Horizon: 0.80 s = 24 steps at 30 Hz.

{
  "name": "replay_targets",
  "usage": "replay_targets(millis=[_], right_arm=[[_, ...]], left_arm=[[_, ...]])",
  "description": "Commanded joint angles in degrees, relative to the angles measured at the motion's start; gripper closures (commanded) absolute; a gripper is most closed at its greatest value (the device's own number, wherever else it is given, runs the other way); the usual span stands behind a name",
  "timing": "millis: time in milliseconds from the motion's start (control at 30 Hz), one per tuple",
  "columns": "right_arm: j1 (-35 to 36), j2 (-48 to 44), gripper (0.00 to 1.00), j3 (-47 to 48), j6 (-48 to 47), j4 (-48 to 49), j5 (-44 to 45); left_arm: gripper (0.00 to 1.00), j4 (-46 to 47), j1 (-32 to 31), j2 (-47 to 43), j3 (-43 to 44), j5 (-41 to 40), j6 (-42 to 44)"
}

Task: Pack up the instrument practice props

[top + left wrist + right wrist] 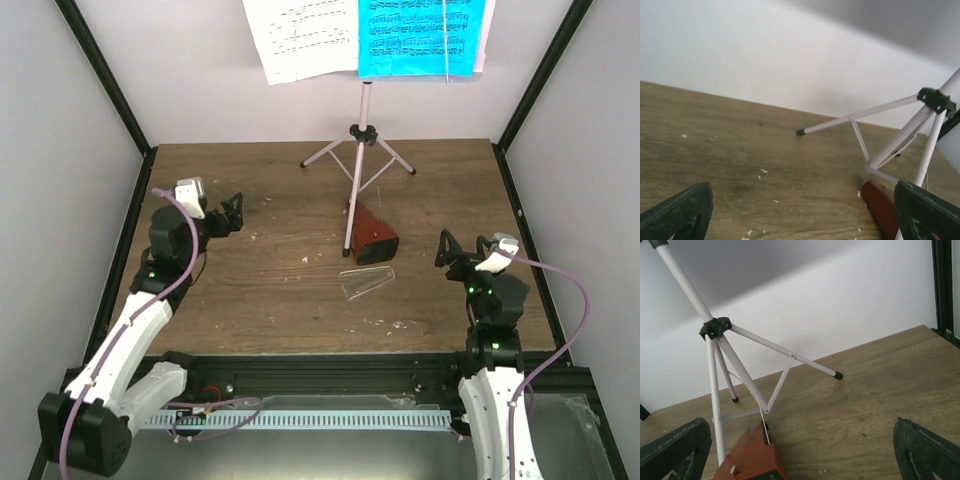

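Observation:
The pale pink music stand (365, 110) rises at the back middle of the table, tripod legs spread. A white sheet (300, 35) and a cyan sheet (420, 35) rest on its desk. The brown metronome (372, 237) sits against the stand's front leg, its clear cover (365, 282) lying loose just in front. My left gripper (232, 213) hovers open to the metronome's left and my right gripper (462, 250) open to its right, both holding nothing. The left wrist view shows a tripod leg (855, 117) and the metronome's edge (880, 205). The right wrist view shows the tripod hub (715, 327) and the metronome (750, 457).
White walls with black frame posts (535, 90) enclose the wooden table (270, 290) on three sides. Small pale crumbs (385, 323) are scattered over the wood. A black rail (330, 375) runs along the near edge between the arm bases.

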Motion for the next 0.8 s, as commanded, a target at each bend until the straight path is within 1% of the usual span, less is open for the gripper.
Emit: replay_targets(millis=[0, 67, 167, 267, 333, 400, 433, 467, 533, 567, 600, 700, 767], right_arm=[[-0.08, -2.35, 0.0, -0.69, 0.44, 1.04, -1.43], [-0.08, -2.61, 0.0, -0.66, 0.73, 0.96, -0.97], [-0.08, -2.71, 0.0, -0.09, 2.78, -0.54, 1.08], [-0.08, -2.45, 0.0, 1.96, 4.64, -2.07, 1.75], [-0.08, -1.47, 0.0, 4.12, 5.54, -2.87, 0.36], [-0.08, 0.46, 0.0, 6.9, 5.33, -3.89, -3.42], [-0.08, 1.76, 0.0, 8.61, 4.83, -4.79, -5.33], [-0.08, 3.46, 0.0, 10.32, 4.24, -6.05, -7.04], [-0.08, 7.59, 0.0, 13.65, 3.05, -9.5, -9.65], [-0.08, 10.12, 0.0, 15.29, 2.44, -11.15, -11.1], [-0.1, 12.5, 0.0, 16.67, 1.75, -12.74, -12.6], [-0.08, 20.3, 0.0, 19.43, 1.44, -15.83, -16.24], [-0.03, 25.76, 0.0, 20.69, 0.42, -16.57, -19.33]], left_arm=[[0.0, -5.77, 0.22, -4.09, 0.37, -4.67, 0.54], [0.0, -8.12, 0.26, -4.6, 1.49, -5.44, -0.13], [0.0, -10.3, 0.21, -4.74, 3.6, -3.65, -1.27], [0.0, -10.11, 0.23, -4.11, 6.16, 2.18, -2.84], [0.0, -10.76, 0.19, -3.22, 8.96, 6.76, -4.47], [0.0, -14.07, 0.22, -1.74, 13.92, 11.43, -4.2], [0.0, -16.81, 0.25, -0.74, 16.86, 12.96, -2.21], [0.0, -19.6, 0.25, 0.22, 21.56, 13.9, -0.09], [0.0, -24.65, 0.03, 1.5, 26.44, 13.13, 3.74], [0.0, -25.73, -0.24, 1.22, 26.78, 10.94, 4.96], [0.0, -24.62, -0.32, 0.42, 25.43, 10.07, 5.99], [0.0, -19.05, -0.3, -2.01, 17.55, 7.68, 9.84], [0.0, -17.37, -0.22, -2.17, 13.09, 5.08, 12.11]])
